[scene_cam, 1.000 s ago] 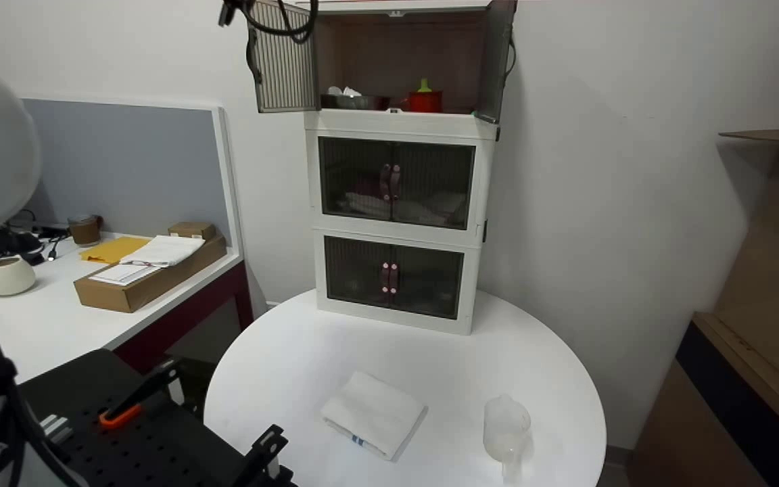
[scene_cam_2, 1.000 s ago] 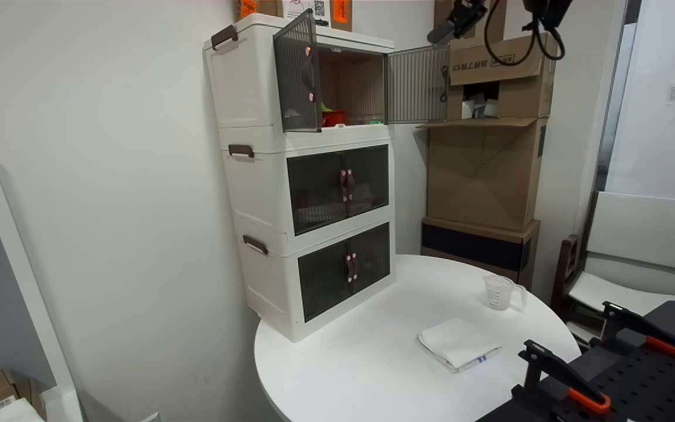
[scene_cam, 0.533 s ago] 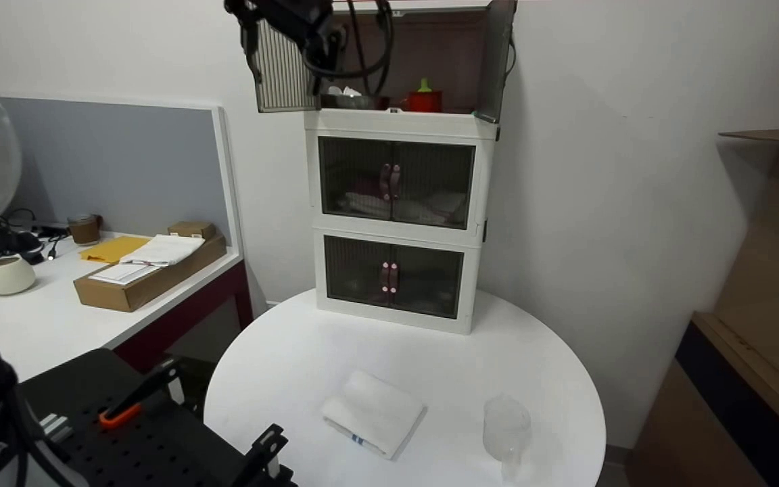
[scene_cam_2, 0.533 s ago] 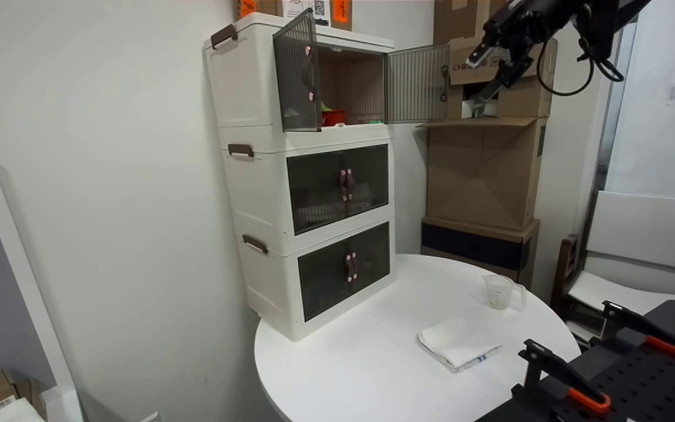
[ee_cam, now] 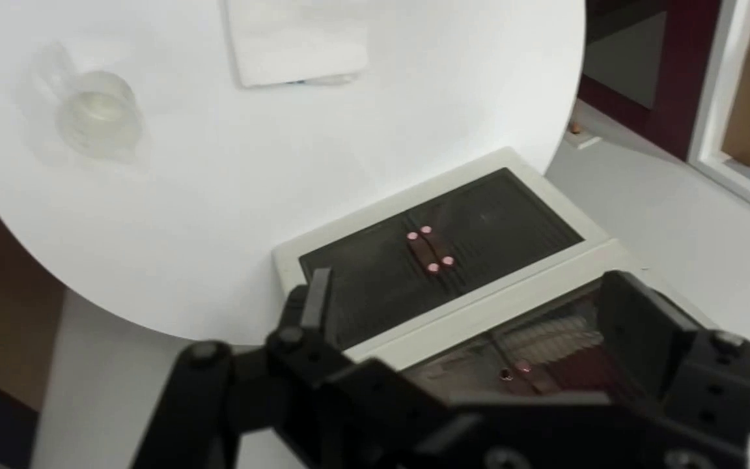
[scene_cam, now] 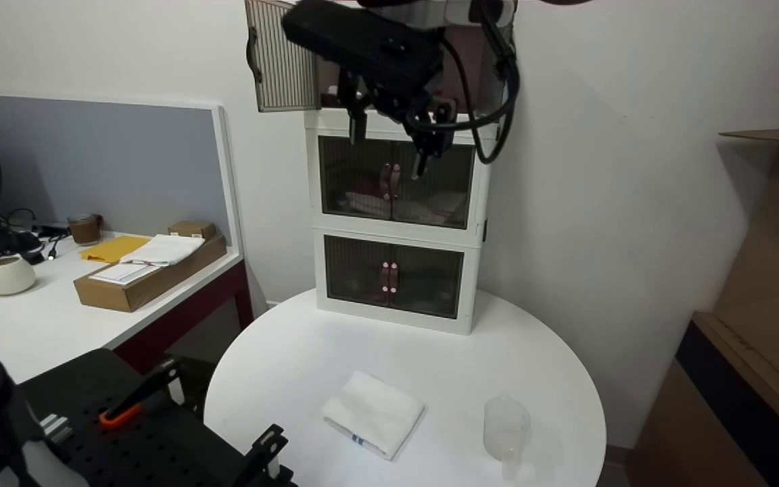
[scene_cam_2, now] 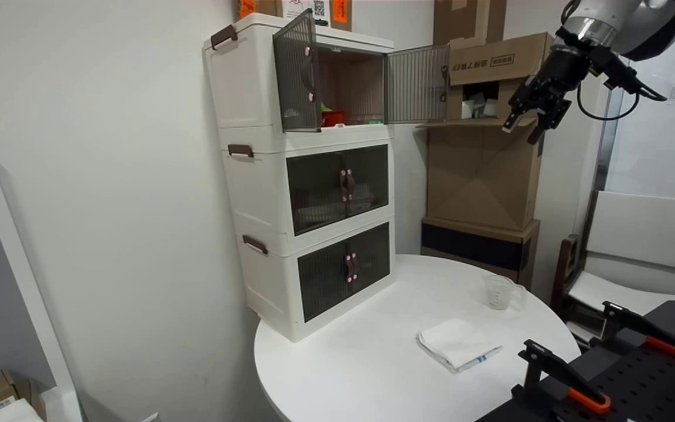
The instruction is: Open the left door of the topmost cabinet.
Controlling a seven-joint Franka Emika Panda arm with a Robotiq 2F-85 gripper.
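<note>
The topmost cabinet (scene_cam: 325,120) has a white frame and stands on two lower units; its side wall shows in an exterior view (scene_cam_2: 244,76). Its left door (scene_cam: 285,64), a ribbed tinted panel, stands swung wide open, and it also shows in an exterior view (scene_cam_2: 297,76). The right door (scene_cam_2: 416,85) is open too. My gripper (scene_cam: 388,147) is open and empty, apart from both doors, and hides much of the cabinet's inside in that view. It also shows in an exterior view (scene_cam_2: 522,130) and the wrist view (ee_cam: 469,286), where the topmost cabinet is out of view.
The middle unit (scene_cam: 396,237) and bottom unit (scene_cam: 396,323) have shut dark doors. A folded white cloth (scene_cam: 374,414) and a clear measuring jug (scene_cam: 506,426) are on the round white table (scene_cam: 281,352). Cardboard boxes (scene_cam_2: 478,176) are stacked beside the table.
My arm and gripper have come down, moving right in both exterior views and away from the left door. The gripper is now in full view. The doors and the table items have not moved.
</note>
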